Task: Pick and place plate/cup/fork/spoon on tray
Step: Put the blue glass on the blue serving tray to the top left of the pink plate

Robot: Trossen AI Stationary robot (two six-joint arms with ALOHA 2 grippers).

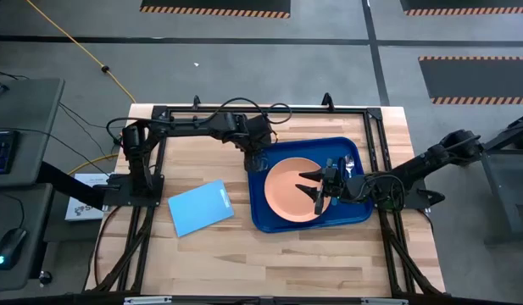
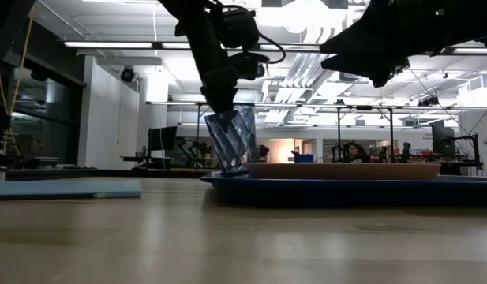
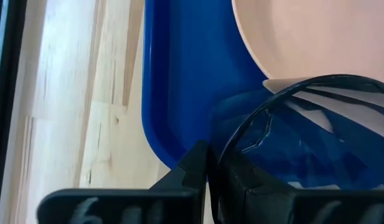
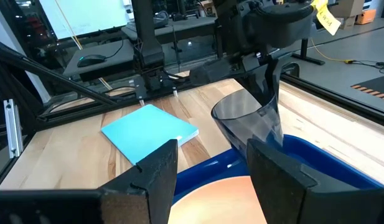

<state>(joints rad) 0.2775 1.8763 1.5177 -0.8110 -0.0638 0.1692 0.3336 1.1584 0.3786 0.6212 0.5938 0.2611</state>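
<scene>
The dark blue tray [image 1: 350,212] lies at the table's right middle, with the peach plate [image 1: 286,191] resting flat in it. My left gripper [image 1: 254,159] is shut on the dark grey see-through cup [image 2: 231,140] over the tray's far left corner. The cup is tilted. Whether its base touches the tray floor I cannot tell. My right gripper [image 1: 314,190] hangs open and empty above the plate's right part; the right wrist view [image 4: 210,177] shows it too. A thin light utensil [image 1: 349,163] lies on the tray's far right; which one I cannot tell. My left gripper pinches the cup's wall at its rim [image 3: 224,146], one finger inside the cup and one outside. The fingers come from above, pointing down. The cup hangs below them, tilted, its base down at the tray's lip [image 2: 231,175].
A light-blue flat sheet [image 1: 200,206] lies on the wood left of the tray. Black frame rails run along the table's left, far and right sides. Bare wood stretches along the near edge [image 1: 269,263].
</scene>
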